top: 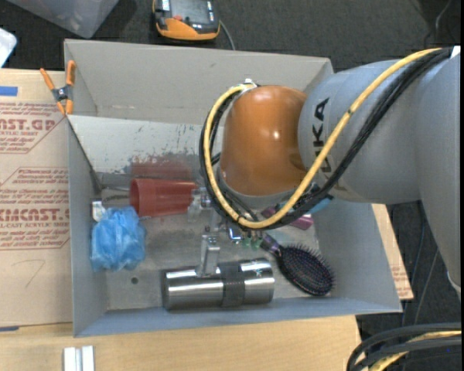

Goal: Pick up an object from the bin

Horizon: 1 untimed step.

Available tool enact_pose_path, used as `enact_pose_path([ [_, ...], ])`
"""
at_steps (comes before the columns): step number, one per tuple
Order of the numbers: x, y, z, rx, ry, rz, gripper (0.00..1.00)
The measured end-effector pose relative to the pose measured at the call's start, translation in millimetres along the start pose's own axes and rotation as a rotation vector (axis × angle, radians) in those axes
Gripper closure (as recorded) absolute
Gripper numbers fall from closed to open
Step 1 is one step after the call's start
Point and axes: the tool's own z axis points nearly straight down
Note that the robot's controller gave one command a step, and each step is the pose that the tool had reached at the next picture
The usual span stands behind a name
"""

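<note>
While the grey arm [387, 130] reached in from the right, its bulk and the rounded orange cover [263, 141] at its wrist lay across the right half of the grey metal bin [178, 76], with yellow and black cables [210, 141] looped round the cover. Along the bin's near wall, about midway, a shiny metal cylinder [219, 284] with a black band round it lay on its side. Farther back and to the left, a red cup [162, 195] also lay on its side. Just in front of the cup, by the left wall, sat a crumpled blue puff [117, 238]. A black hairbrush [305, 269] lay tilted just right of the cylinder, its handle running up under the arm, near a small pink thing [301, 222] mostly hidden there. The end effector [209, 257] hung below the orange cover, between the red cup and the cylinder, its tip right at the cylinder's upper edge; whether they touched could not be told. Whether the end effector was apart or together could not be told either.
</note>
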Motion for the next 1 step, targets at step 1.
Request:
enact_pose_path([
  [1, 0.0, 0.0, 0.0, 0.0, 0.0, 0.0, 0.0],
])
